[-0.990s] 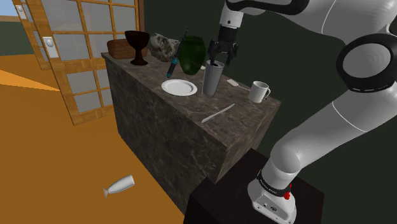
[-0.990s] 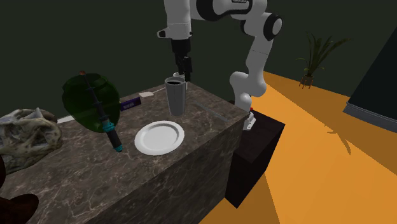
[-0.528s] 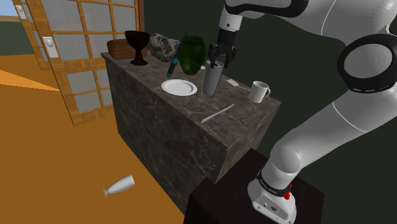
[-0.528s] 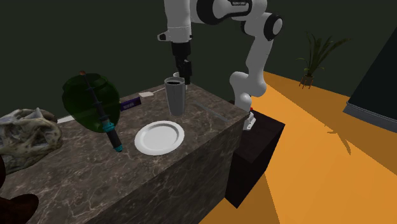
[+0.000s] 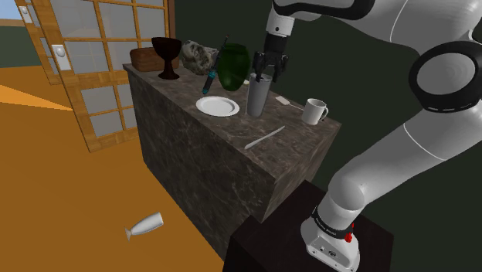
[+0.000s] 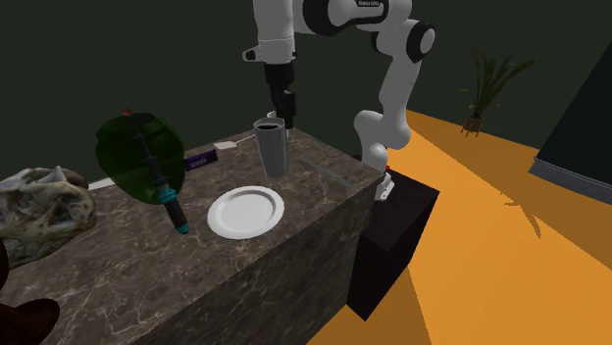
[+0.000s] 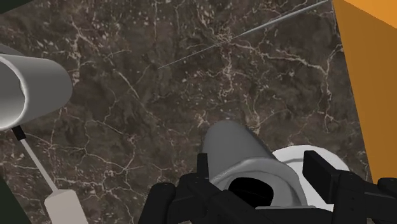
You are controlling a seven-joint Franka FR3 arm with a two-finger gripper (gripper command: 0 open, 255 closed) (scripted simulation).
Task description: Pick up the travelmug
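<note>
The travelmug point(image 5: 257, 96), a tall plain grey tumbler with an open dark mouth, stands upright on the dark veined marble counter point(image 5: 232, 127). It is towards the counter's end by the robot's stand, nearer the long edge that faces the dark wall. The black gripper point(image 5: 267, 71) hangs straight down over its rim. In the wrist view the gripper point(image 7: 259, 162) straddles the top of the mug point(image 7: 245, 153). Its fingers point(image 7: 316, 168) are spread to either side, one against the mug's wall. A thin sliver of white shows between the other finger and the mug, so the hand is not clasping it. A white plate point(image 5: 217, 106) lies just beside the mug, towards the counter's other long edge. A white cup point(image 5: 314, 112) stands near the corner closest to the stand point(image 5: 309, 239). A long thin knife point(image 5: 265, 137) lies close to that short end. Towards the far end are a dark green vase point(image 5: 232, 66) with a teal-tipped brush point(image 6: 162, 186) against it, a grey rock point(image 5: 199, 54) and a dark goblet point(image 5: 166, 58). A brown box point(image 5: 145, 59) sits at the far corner.
</note>
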